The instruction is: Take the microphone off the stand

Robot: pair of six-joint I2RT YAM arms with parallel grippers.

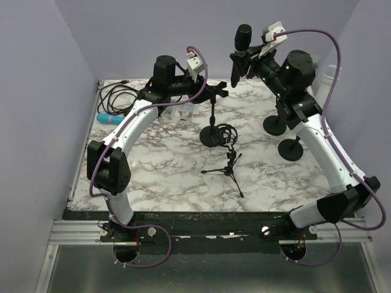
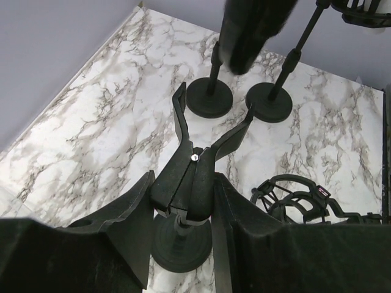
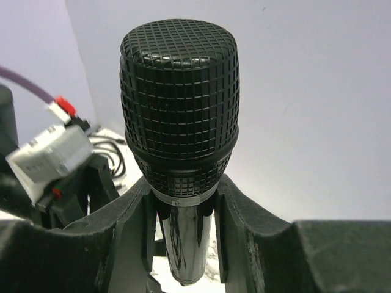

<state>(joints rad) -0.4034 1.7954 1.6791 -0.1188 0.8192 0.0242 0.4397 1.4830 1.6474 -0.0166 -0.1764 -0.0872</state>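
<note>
The black microphone [image 1: 241,52] is clear of the stand, held high at the back of the table. My right gripper [image 1: 243,64] is shut on its glossy body just below the mesh head [image 3: 179,104]. The stand [image 1: 213,116] is a thin pole on a round black base [image 2: 180,241]. Its forked clip [image 2: 194,174] is empty. My left gripper [image 1: 215,93] is shut on the clip, one finger [image 2: 122,220] on each side. The microphone shows blurred at the top of the left wrist view [image 2: 253,30], above and beyond the clip.
A black shock mount [image 1: 226,135] lies by the stand's base, with a small tripod [image 1: 229,168] in front of it. Two more round-base stands [image 1: 275,125] [image 1: 292,148] are on the right. Cables [image 1: 116,94] and a blue object [image 1: 110,118] lie back left.
</note>
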